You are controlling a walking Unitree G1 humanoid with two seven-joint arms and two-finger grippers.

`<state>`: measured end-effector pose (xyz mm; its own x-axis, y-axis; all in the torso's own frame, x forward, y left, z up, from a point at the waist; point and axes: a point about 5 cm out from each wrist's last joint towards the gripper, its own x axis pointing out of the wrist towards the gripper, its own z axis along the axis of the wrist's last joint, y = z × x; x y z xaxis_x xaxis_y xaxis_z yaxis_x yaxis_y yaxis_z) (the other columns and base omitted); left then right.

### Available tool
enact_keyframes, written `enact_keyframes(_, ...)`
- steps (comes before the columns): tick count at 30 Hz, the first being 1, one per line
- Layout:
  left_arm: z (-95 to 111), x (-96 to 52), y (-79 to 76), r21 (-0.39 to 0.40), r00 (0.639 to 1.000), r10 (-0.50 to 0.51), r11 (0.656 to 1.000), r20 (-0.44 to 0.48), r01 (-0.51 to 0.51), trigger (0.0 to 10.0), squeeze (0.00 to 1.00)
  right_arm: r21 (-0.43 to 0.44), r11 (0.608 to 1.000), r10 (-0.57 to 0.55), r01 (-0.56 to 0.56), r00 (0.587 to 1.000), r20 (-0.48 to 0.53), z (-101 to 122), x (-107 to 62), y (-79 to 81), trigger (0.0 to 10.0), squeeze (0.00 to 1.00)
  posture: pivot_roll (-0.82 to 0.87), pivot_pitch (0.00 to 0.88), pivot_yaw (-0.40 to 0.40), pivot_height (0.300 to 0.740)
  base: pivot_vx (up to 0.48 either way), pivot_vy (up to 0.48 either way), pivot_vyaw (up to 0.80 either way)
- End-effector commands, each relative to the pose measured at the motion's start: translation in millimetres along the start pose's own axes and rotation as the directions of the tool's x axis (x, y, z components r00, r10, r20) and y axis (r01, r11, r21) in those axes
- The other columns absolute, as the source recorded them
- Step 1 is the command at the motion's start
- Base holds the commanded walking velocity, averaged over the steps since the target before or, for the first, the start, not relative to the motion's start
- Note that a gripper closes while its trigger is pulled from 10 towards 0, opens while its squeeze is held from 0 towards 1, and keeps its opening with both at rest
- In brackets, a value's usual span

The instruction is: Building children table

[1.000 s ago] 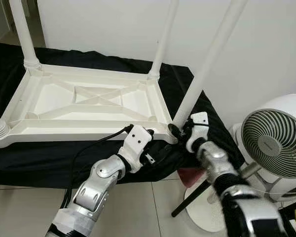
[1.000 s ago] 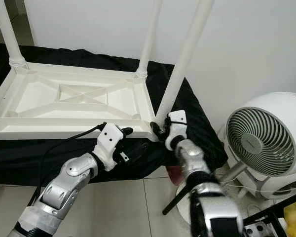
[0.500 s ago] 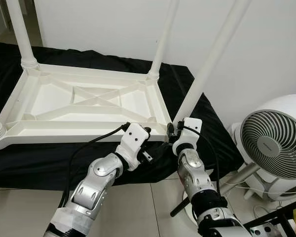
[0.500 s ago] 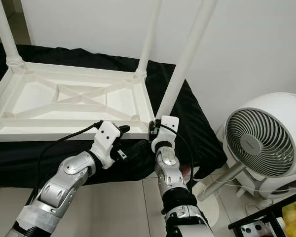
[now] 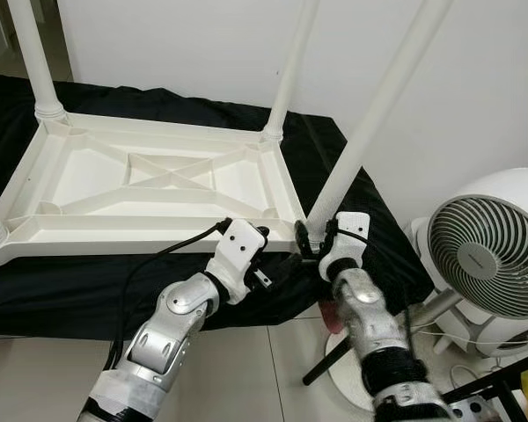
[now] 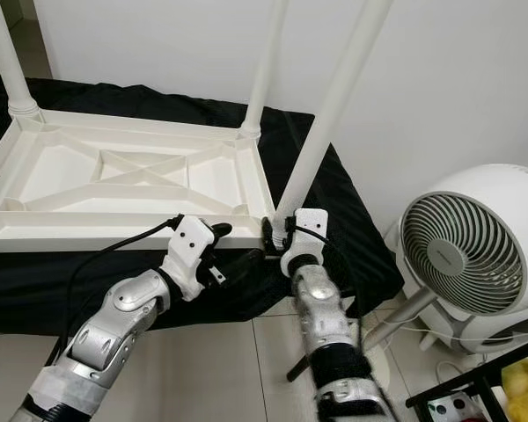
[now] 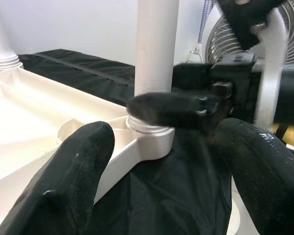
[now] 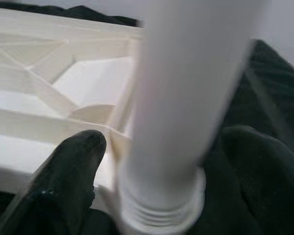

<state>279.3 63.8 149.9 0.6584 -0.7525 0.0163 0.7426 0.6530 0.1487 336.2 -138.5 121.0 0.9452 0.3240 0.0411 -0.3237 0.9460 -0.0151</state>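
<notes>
The right gripper (image 5: pixel 312 239) has been swung back around the near-right table leg (image 5: pixel 370 123), fingers spread about its threaded base, suggesting another tightening turn into the upturned tabletop (image 5: pixel 150 180), while the left gripper (image 5: pixel 277 264) is held open beside that corner.

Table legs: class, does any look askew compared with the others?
No. The near right leg stands upright in its corner socket, like the far leg. The right end effector has a finger either side of its base, so it may not be fully seated.
</notes>
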Motion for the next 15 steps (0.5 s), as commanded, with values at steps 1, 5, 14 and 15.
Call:
enact_keyframes(1,1.0,2.2,-7.9,-0.001,0.999,-0.053,0.999,0.001,0.053,10.0,0.0,-0.012,0.997,0.077,-0.077,0.997,-0.017,-3.5,-2.1,-4.1,10.0,0.0,-0.01,0.0,-0.188,0.74,0.0,0.0,0.0)
enact_keyframes(5,2.1,4.3,-12.4,-0.007,0.997,-0.075,0.997,0.005,0.075,10.0,0.0,-0.068,0.98,0.184,-0.186,0.982,-0.036,-0.1,3.3,-17.5,10.0,0.0,-0.02,0.0,-0.179,0.74,0.0,0.0,0.0)
enact_keyframes(14,6.1,8.2,-11.1,-0.003,0.996,-0.083,0.997,0.015,0.083,10.0,0.0,-0.084,0.935,0.333,-0.345,0.934,-0.128,0.4,18.5,-15.7,10.0,0.0,-0.01,0.0,-0.165,0.74,0.0,0.0,0.0)
enact_keyframes(15,7.3,9.3,-10.7,-0.003,0.996,-0.084,0.996,0.018,0.084,10.0,0.0,-0.078,0.932,0.342,-0.354,0.93,-0.136,1.3,20.9,-15.6,10.0,0.0,-0.01,0.0,-0.164,0.74,0.0,0.0,0.0)
